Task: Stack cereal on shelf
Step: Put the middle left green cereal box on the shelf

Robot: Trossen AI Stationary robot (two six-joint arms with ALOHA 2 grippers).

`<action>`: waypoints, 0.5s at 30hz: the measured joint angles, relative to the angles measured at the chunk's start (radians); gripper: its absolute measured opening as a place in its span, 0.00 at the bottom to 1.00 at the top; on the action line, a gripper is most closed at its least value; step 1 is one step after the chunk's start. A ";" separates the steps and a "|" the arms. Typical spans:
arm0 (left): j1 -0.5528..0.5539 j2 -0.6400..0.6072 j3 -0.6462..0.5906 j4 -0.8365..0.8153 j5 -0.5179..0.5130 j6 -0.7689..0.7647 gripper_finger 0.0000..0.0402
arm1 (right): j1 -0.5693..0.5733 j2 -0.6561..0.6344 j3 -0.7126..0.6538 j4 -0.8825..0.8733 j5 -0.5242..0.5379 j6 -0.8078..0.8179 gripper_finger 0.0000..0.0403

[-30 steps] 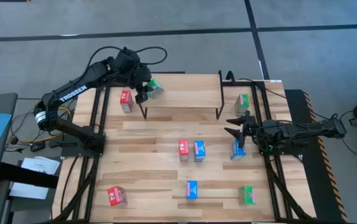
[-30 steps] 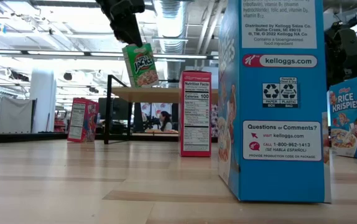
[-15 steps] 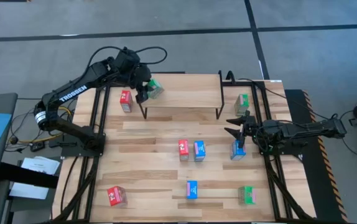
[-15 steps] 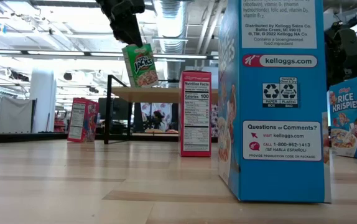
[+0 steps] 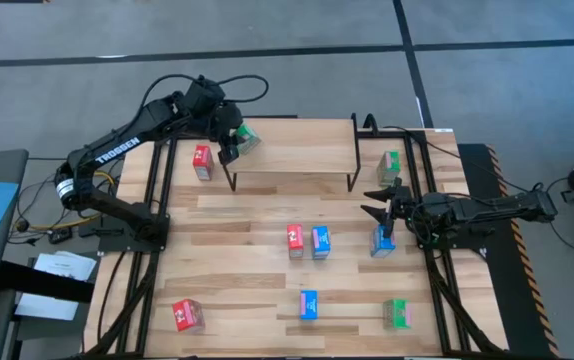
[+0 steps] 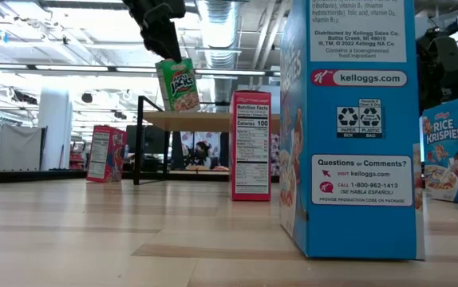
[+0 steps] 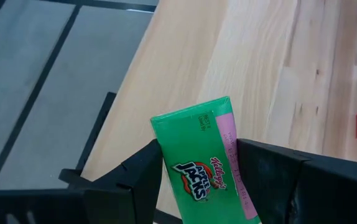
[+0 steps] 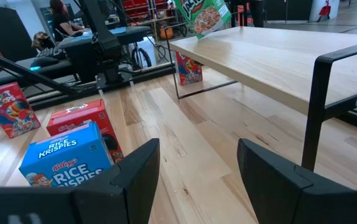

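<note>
My left gripper (image 5: 233, 140) is shut on a green cereal box (image 5: 246, 137) over the left end of the shelf (image 5: 292, 150), a light wooden top on black legs. The box also shows in the low view (image 6: 176, 84) and the left wrist view (image 7: 197, 149). My right gripper (image 5: 381, 200) is open and empty near the table's right side, just on the far side of a blue box (image 5: 382, 240). In the right wrist view its fingers (image 8: 135, 174) stand apart, with the shelf (image 8: 278, 56) ahead of them. My left gripper pinches the green box between its two fingers, one on each broad face (image 7: 233, 155), near the box's upper end. The fingers come from above, slanting down. The box hangs below them (image 6: 178, 96), slightly tilted, its lower end just above the shelf top.
Boxes stand on the table: red (image 5: 202, 160) left of the shelf, green (image 5: 391, 163) right of it, red (image 5: 294, 238) and blue (image 5: 319, 241) in the middle, and red (image 5: 186, 314), blue (image 5: 309, 304) and green (image 5: 398, 313) along the near side.
My left gripper has hardly moved with the green box, which still hangs over the shelf's left end.
</note>
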 joint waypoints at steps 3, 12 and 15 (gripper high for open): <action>0.000 0.000 0.000 0.000 0.000 0.001 0.45 | 0.000 0.000 0.000 0.000 0.000 0.000 0.59; 0.000 0.000 0.000 0.005 0.002 -0.010 0.49 | 0.000 0.000 0.000 0.000 0.000 0.000 0.59; 0.000 0.000 0.000 0.011 0.002 -0.012 0.54 | 0.000 0.000 0.000 0.000 0.000 0.000 0.59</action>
